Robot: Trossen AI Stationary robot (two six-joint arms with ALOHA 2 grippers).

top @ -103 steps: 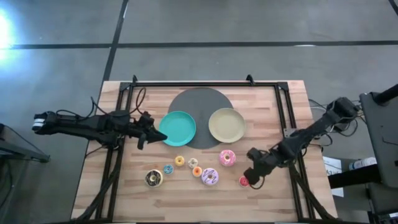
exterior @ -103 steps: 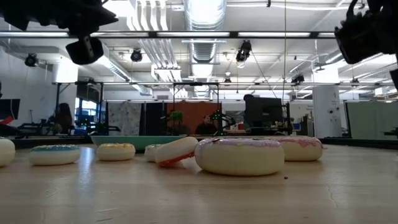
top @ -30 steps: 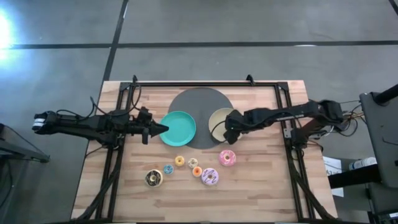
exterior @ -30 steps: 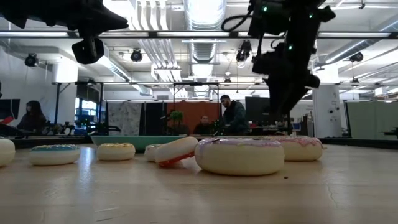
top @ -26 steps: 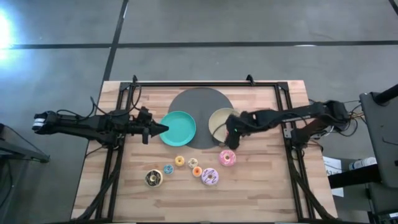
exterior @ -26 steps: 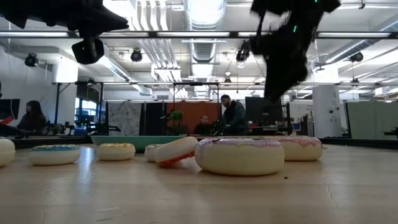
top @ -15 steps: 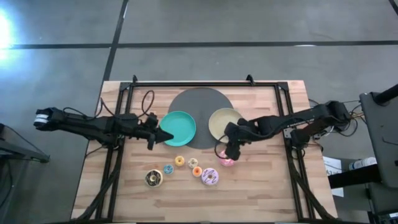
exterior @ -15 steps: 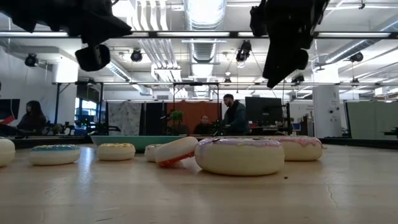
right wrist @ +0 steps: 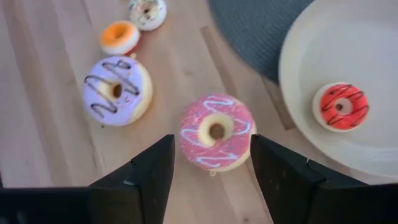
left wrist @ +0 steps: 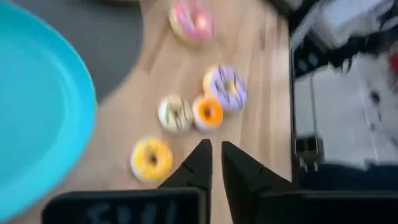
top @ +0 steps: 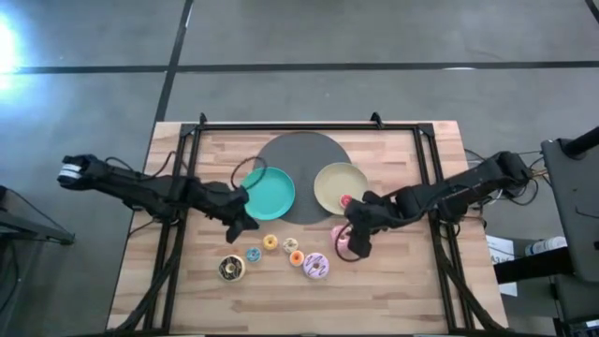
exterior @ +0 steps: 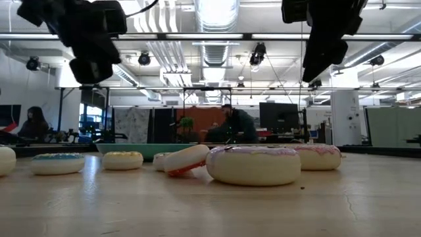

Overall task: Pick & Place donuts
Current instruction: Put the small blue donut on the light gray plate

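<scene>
Right pincer (right wrist: 211, 165) hangs spread wide over the pink donut (right wrist: 216, 132), its wrist view showing the red donut (right wrist: 340, 106) on the beige plate (right wrist: 298, 62), while the left pincer (left wrist: 213, 163) is nearly closed.

From above, the right gripper (top: 351, 241) covers the right part of the pink donut (top: 339, 235). The beige plate (right wrist: 373, 149) runs off the right wrist picture at 3 o'clock. The left wrist picture is motion-blurred; its teal plate (left wrist: 37, 112) is cut off at 9 o'clock. At table height, the chocolate donut (exterior: 5, 161) is cropped at 9 o'clock, and both grippers leave the top edge.
</scene>
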